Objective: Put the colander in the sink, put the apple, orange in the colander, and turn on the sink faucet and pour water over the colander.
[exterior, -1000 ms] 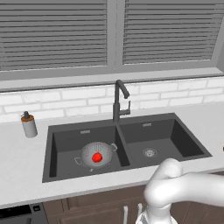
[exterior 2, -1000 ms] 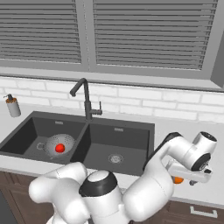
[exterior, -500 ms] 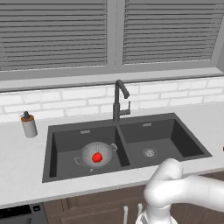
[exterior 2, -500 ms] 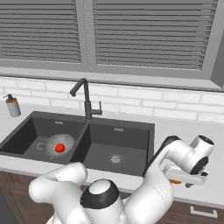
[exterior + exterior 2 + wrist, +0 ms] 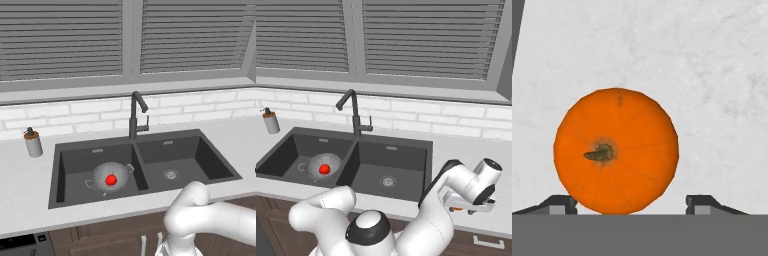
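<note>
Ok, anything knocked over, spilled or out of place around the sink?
Nothing stands out. The colander sits upright in the left basin of the sink with the apple inside, and the orange lies on the counter.

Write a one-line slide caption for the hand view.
Gripper poised over the orange on the pale counter, fingertips flanking the fruit.

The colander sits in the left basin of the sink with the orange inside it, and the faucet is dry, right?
Not quite. The fruit inside the colander is the red apple, not the orange, as the left base view shows. The orange lies on the pale counter in the hand view. The rest holds: the colander is in the left basin of the sink, and no water runs from the faucet.
</note>
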Available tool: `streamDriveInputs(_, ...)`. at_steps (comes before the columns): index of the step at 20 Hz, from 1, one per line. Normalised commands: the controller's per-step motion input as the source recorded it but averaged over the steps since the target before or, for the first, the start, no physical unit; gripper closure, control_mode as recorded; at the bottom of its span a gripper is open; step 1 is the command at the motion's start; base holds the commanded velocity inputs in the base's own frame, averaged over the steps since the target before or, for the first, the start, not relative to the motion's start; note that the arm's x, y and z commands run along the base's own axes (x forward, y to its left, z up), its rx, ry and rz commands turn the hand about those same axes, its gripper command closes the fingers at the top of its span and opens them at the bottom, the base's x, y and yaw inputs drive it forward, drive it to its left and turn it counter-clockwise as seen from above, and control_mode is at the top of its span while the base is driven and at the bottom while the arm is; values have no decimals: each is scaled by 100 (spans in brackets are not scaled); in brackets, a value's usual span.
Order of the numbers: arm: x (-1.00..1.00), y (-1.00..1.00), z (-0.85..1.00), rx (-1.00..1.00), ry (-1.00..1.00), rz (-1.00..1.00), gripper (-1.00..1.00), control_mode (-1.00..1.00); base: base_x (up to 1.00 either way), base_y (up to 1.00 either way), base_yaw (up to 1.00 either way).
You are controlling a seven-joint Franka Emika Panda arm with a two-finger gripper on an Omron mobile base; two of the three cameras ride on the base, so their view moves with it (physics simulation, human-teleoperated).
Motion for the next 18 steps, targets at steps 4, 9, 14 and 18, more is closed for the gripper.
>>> streamDriveInputs(4,3,7,-15,0,-1,0,-100,-100,0,0,0)
streamDriveInputs(9,20,19,-3,0,-3,1,-100,-100,0,0,0)
streamDriveInputs(14,32,10,0,0,-4,0,-100,-100,0,0,0)
streamDriveInputs(18,26,1,-7,0,-1,0,-100,-100,0,0,0)
